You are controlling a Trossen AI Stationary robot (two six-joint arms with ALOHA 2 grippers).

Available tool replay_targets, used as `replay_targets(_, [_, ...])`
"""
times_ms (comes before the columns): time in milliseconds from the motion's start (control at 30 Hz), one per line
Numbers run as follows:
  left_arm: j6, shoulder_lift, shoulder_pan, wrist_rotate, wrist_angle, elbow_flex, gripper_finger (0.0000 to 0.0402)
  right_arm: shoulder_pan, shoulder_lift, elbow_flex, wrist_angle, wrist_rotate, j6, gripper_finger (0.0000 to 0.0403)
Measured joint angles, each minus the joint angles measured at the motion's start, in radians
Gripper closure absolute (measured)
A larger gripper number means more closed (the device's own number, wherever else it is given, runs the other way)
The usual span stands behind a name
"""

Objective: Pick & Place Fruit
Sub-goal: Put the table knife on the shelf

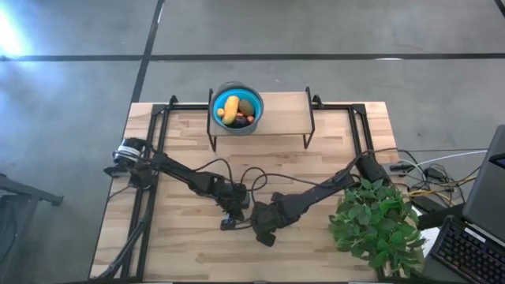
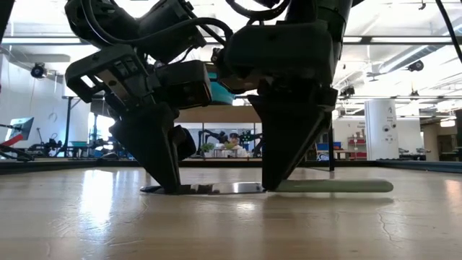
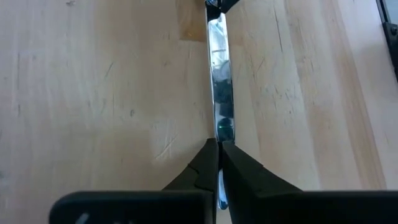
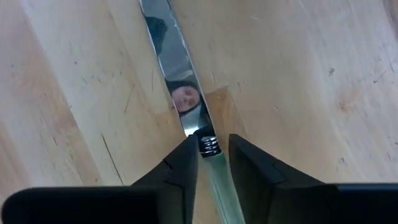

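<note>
From above, we see the fruit (image 1: 235,110) sitting inside the blue bowl (image 1: 254,101). The bowl stands on a little black rack (image 1: 284,126) near the far edge of the bench (image 1: 181,252). Both arms meet close to the near edge, over a knife (image 1: 239,223). A green plant (image 1: 375,223) sits at the right edge.

From low down, we see the knife's shiny blade (image 2: 227,188) and its pale green handle (image 2: 339,186) lying flat on the wood, with both grippers coming down on it.

In the left wrist view, the left gripper (image 3: 218,144) pinches the blade tight.

In the right wrist view, the right gripper (image 4: 211,142) has a small gap between its fingers. They stand on both sides of the knife where blade meets handle, not squeezing it.
</note>
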Motion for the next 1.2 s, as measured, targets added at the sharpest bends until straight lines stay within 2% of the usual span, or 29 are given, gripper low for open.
replay_targets(433, [-0.005,0.000,0.000,-0.001,0.000,0.000,0.0385,0.000,-0.010,0.000,-0.018,-0.005,-0.006,0.0229])
replay_targets(700, [-0.004,0.000,0.000,-0.003,0.000,0.000,0.0385,0.001,-0.011,0.000,-0.127,-0.093,-0.031,0.0207])
replay_targets(833, [-0.004,0.000,0.000,-0.003,0.000,0.000,0.0385,0.001,-0.011,0.000,-0.159,-0.139,-0.052,0.0214])
replay_targets(1200, [-0.003,0.000,0.000,-0.012,-0.001,0.000,0.0385,0.000,-0.021,-0.051,-0.139,-0.135,-0.052,0.0278])
